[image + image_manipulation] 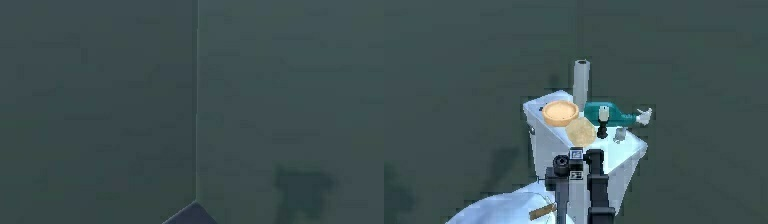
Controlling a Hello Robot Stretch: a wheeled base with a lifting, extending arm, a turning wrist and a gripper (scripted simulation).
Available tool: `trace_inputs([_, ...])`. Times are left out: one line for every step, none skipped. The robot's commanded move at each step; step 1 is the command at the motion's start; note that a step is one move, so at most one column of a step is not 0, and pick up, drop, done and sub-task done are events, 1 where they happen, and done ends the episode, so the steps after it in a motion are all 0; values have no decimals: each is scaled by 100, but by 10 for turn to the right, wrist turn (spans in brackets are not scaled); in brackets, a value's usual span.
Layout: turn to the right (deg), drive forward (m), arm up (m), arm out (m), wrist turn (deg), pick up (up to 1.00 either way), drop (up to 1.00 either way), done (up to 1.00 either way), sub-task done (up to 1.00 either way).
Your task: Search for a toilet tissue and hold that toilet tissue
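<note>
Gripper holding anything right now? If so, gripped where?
Cannot tell. The gripper shows against the toilet tank, so whether it holds anything cannot be read.

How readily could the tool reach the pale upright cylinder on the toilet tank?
Likely yes, though not straight: a tan dish on the tank lies between tool and cylinder, a teal item beside it.

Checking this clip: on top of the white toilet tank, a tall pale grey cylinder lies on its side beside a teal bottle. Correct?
Not quite. In the arm side view the tall pale grey cylinder stands upright on the white toilet tank, beside the teal bottle.
</note>
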Motion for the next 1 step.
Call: trace_inputs([0,0,0,0,450,0,0,0,0])
